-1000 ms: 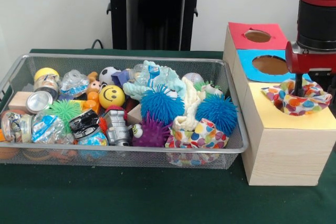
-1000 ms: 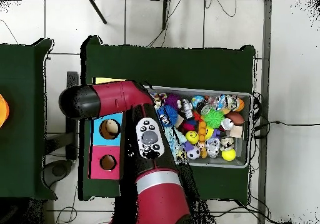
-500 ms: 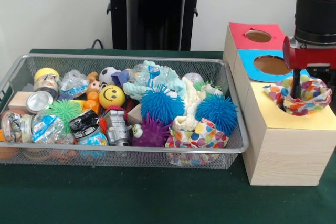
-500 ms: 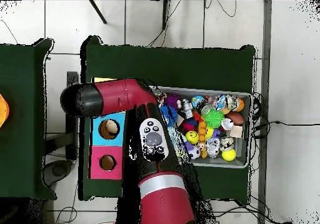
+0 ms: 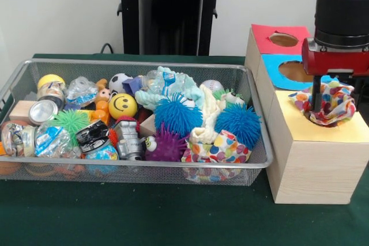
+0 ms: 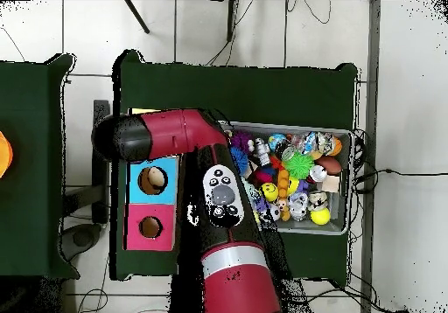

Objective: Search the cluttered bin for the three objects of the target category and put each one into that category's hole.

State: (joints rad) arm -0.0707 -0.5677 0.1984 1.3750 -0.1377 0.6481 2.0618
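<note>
Front view: gripper (image 5: 318, 108) above the yellow hole (image 5: 323, 120), polka-dot cloth (image 5: 328, 103) bunched half in it; can't tell whether the jaws grip or have let go. Push the cloth fully down before retracting, or it may snag. Overhead view: arm (image 6: 188, 143) hides the hole; bin (image 6: 343, 135) alongside.

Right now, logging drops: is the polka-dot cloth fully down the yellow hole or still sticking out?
Sticking out. The multicoloured polka-dot cloth bunches above the yellow-topped wooden box, around the claw.
</note>
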